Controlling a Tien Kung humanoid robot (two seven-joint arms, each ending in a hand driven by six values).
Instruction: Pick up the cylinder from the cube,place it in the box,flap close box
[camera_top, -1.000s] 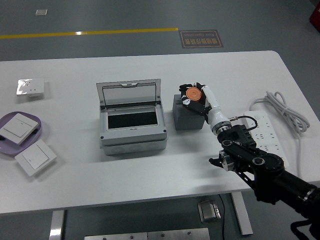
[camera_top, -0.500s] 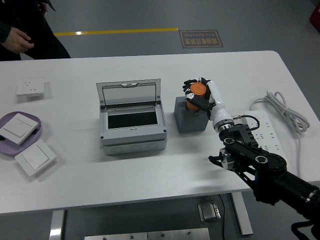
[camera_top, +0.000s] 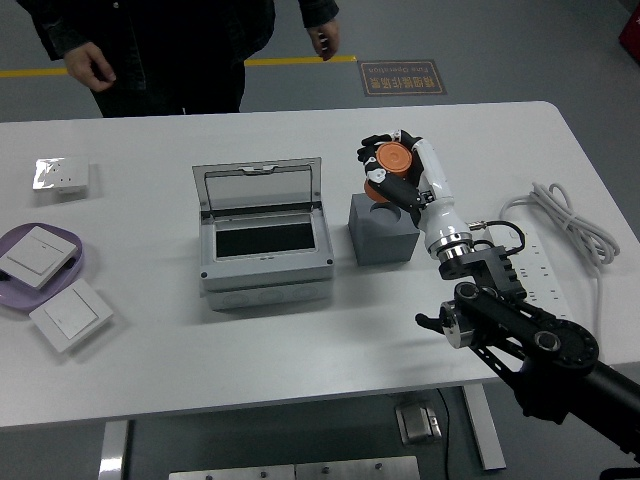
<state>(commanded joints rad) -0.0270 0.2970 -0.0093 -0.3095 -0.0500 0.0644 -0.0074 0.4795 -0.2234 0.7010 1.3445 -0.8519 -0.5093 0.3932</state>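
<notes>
We see that the right hand (camera_top: 398, 172) grasps the orange cylinder (camera_top: 392, 160) just above the grey cube (camera_top: 383, 234), whose round hole is now free, so placing it in the open box (camera_top: 264, 243) and closing the lid (camera_top: 258, 183) remain.

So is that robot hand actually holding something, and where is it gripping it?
Yes. The right hand holds the orange cylinder, its fingers wrapped around the sides, lifted above the grey cube.
</notes>
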